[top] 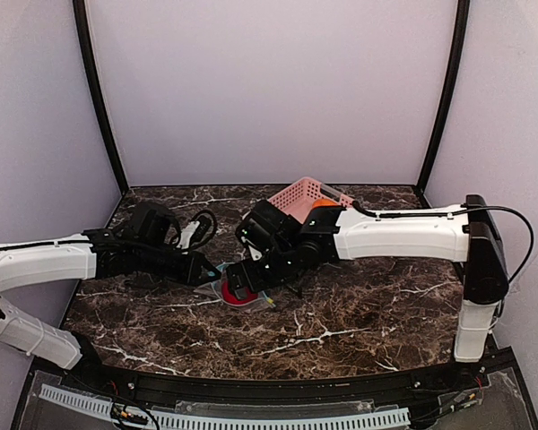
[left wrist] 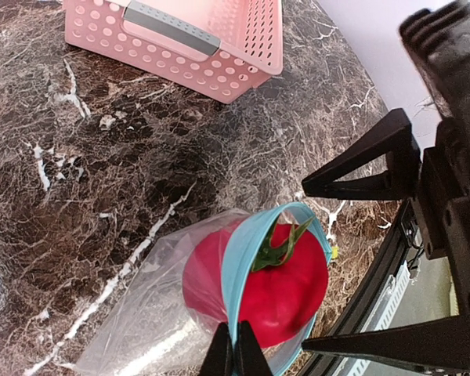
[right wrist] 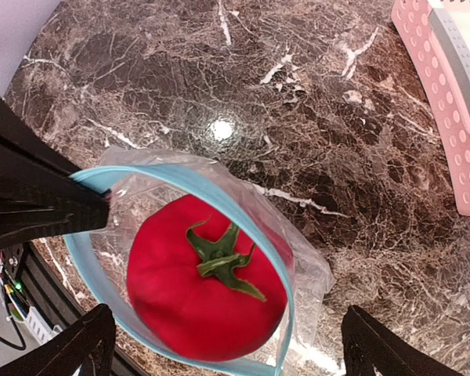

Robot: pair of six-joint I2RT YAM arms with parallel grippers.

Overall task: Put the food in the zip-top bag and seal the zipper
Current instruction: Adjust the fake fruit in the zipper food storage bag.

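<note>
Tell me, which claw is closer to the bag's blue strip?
Left. The left gripper is pinching the blue strip itself; the right gripper hangs open just above, over the red tomato.

text: none legible in any view | zip-top bag [right wrist: 301, 254]: no readable label or print | pink basket [left wrist: 141, 47]: no readable marking | brands, numbers, signs: none readable, upper or lower frame

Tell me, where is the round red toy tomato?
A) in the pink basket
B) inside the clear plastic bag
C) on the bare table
B: the round red toy tomato sits within the teal-blue zipper rim of the clear plastic bag, apart from the pink slotted basket.
</note>
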